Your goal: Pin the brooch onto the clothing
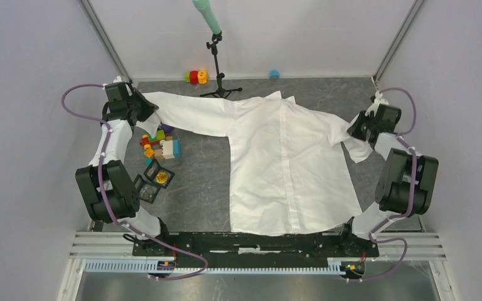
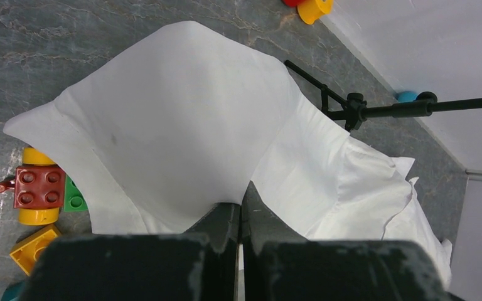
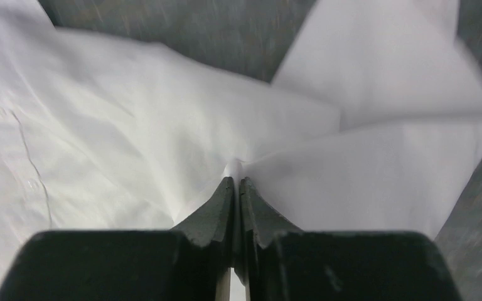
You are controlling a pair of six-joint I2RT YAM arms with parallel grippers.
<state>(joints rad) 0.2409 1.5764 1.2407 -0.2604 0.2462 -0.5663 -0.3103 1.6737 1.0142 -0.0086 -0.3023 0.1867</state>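
The left gripper [image 1: 151, 113] is clenched tight on the end of one sleeve of the white shirt [image 1: 289, 163]. From its own camera the left gripper [image 2: 240, 195] has its two fingers pressed together, and the shirt [image 2: 176, 119] rises up to them like a little tent.

The right gripper [image 1: 353, 132] is pinched shut on the other sleeve. Up close, the right gripper [image 3: 237, 183] has a fold of the shirt [image 3: 132, 125] caught between its tips (that picture is a bit blurry).

The rest of the shirt lies flat on the grey table [image 1: 201, 188] between the two grippers, buttons facing up.

The brooch [image 1: 161, 178] is not on the shirt. It sits in a small black box [image 1: 152, 167], back from the left gripper, toward that arm's base. A pile of toy blocks [image 1: 160, 145] lies between the left gripper and the brooch, just beside the sleeve. A black stand [image 1: 216, 66] is off past the sleeve, to the left gripper's right.
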